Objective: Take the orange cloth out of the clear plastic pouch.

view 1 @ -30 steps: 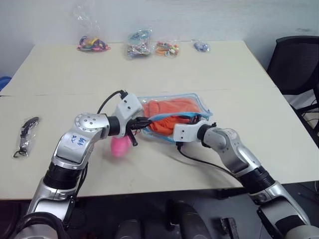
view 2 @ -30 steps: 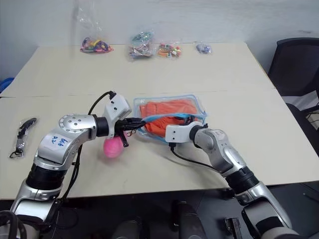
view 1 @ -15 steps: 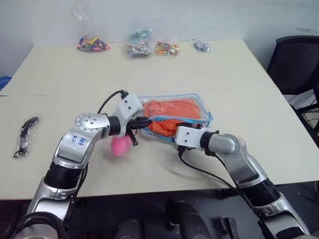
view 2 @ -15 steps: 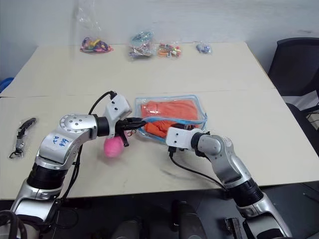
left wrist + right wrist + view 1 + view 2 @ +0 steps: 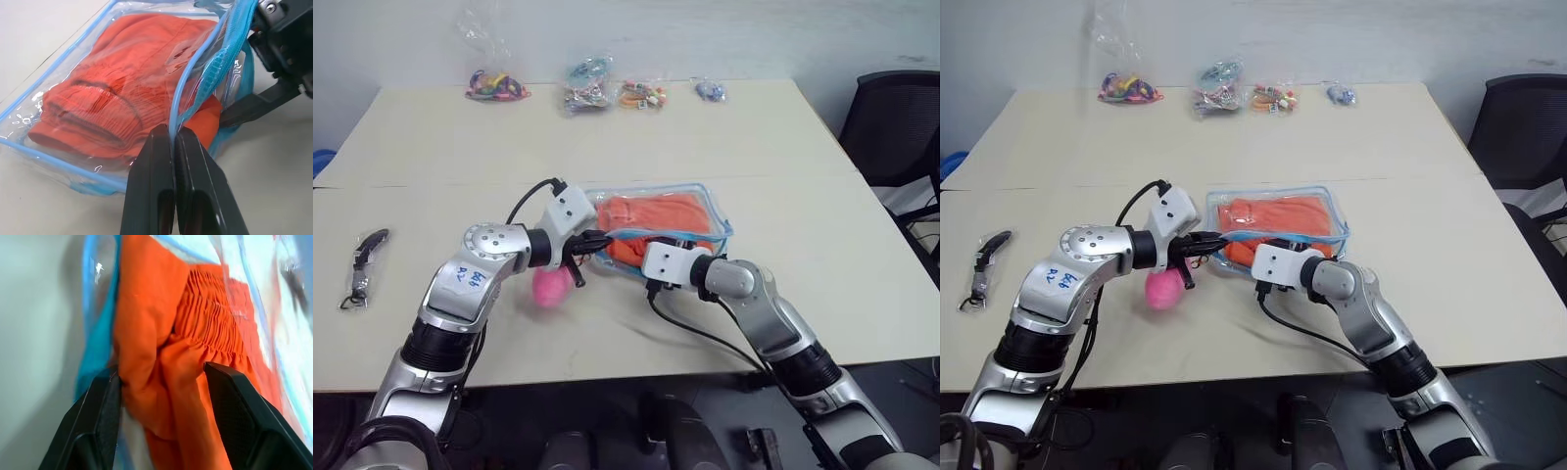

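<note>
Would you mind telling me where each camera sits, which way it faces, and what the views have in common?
Left eye view: on the head, looking forward and down over the table; both arms show.
Right eye view: its stereo twin, same scene.
Left wrist view: along the left tool, shut on the clear plastic pouch edging.
Right wrist view: along the right tool, its fingers apart around the orange cloth.
Shared: pouch and cloth appear in every view.

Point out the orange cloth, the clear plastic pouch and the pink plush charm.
orange cloth point(image 5: 656, 211): left eye view, on the fabric seen through the plastic.
clear plastic pouch point(image 5: 651, 187): left eye view, on its far light-blue edge.
pink plush charm point(image 5: 1163, 290): right eye view, on its round body.
</note>
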Available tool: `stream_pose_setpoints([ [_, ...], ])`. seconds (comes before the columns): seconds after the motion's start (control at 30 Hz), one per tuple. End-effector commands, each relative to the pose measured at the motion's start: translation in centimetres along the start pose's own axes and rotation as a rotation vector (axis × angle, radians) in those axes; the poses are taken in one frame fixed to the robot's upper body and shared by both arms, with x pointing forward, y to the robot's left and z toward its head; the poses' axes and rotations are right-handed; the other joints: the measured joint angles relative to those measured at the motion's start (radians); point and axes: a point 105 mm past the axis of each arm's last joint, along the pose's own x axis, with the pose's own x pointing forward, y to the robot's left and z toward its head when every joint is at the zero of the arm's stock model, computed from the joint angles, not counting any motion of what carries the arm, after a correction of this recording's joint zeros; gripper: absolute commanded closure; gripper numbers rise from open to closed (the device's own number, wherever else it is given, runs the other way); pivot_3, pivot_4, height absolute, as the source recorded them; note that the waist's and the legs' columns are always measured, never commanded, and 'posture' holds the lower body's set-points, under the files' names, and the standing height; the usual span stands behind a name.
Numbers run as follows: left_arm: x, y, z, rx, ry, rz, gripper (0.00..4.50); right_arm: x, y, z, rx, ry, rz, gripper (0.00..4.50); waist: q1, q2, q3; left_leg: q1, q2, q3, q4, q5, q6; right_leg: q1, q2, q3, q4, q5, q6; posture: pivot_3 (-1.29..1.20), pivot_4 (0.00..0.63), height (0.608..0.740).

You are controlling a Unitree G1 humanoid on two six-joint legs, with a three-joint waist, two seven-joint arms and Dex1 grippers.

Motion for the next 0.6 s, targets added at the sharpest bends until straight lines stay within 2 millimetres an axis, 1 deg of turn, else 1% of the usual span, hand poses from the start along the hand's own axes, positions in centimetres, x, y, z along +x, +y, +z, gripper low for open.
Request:
stream_pose_setpoints([
  [0.03,-0.3,0.1,0.9,0.031,-0.024,0.015,4.50,0.3,-0.9,-0.2,-0.041,0.019,-0.049,1.80,0.000,0.000,0.000,0.000,0.000,0.000,0.000,0.000,0.000,0.000,0.000,0.000,0.000,0.000,0.000,0.00,0.150,0.740],
  [0.13,-0.3,0.2,0.9,0.031,-0.023,0.018,4.50,-0.1,-1.4,-1.7,-0.126,0.088,-0.077,1.80,-0.001,0.000,0.000,0.000,0.000,0.000,0.000,0.000,0.000,0.000,0.000,0.000,0.000,0.000,0.000,0.00,0.150,0.740],
  [0.23,-0.4,0.4,0.9,0.031,-0.023,0.022,4.50,-1.1,-2.0,-3.2,-0.168,0.154,-0.107,1.80,0.000,0.000,0.000,0.000,0.000,0.000,0.000,0.000,0.000,0.000,-0.001,0.000,0.000,0.000,0.000,0.00,0.150,0.740],
  [0.3,-0.4,0.4,0.8,0.031,-0.023,0.025,4.50,-1.7,-2.4,-4.1,-0.166,0.196,-0.133,1.80,0.002,0.000,0.000,0.000,0.000,0.000,0.000,0.000,0.000,0.001,-0.001,0.000,0.000,0.000,0.000,0.00,0.150,0.740],
  [0.37,-0.3,0.5,0.8,0.031,-0.024,0.024,4.50,-1.5,-2.0,-4.3,-0.107,0.188,-0.130,1.80,0.001,0.000,0.000,0.000,0.000,0.000,0.000,0.000,0.000,0.001,-0.001,0.000,0.000,0.000,0.000,0.00,0.150,0.740],
  [0.47,-0.1,0.3,1.0,0.032,-0.029,0.018,4.50,-0.6,-1.1,-3.8,-0.050,0.156,-0.109,1.80,-0.001,0.000,0.000,0.000,0.000,0.000,0.000,0.000,0.000,0.001,-0.001,0.000,0.000,0.000,0.000,0.00,0.150,0.740],
  [0.6,0.0,0.3,1.1,0.034,-0.032,0.012,4.50,0.5,-0.7,-3.3,-0.028,0.139,-0.099,1.80,-0.011,0.000,0.000,0.001,0.001,0.000,0.000,0.000,0.000,0.001,0.000,0.000,0.000,0.000,0.000,0.00,0.150,0.740],
])
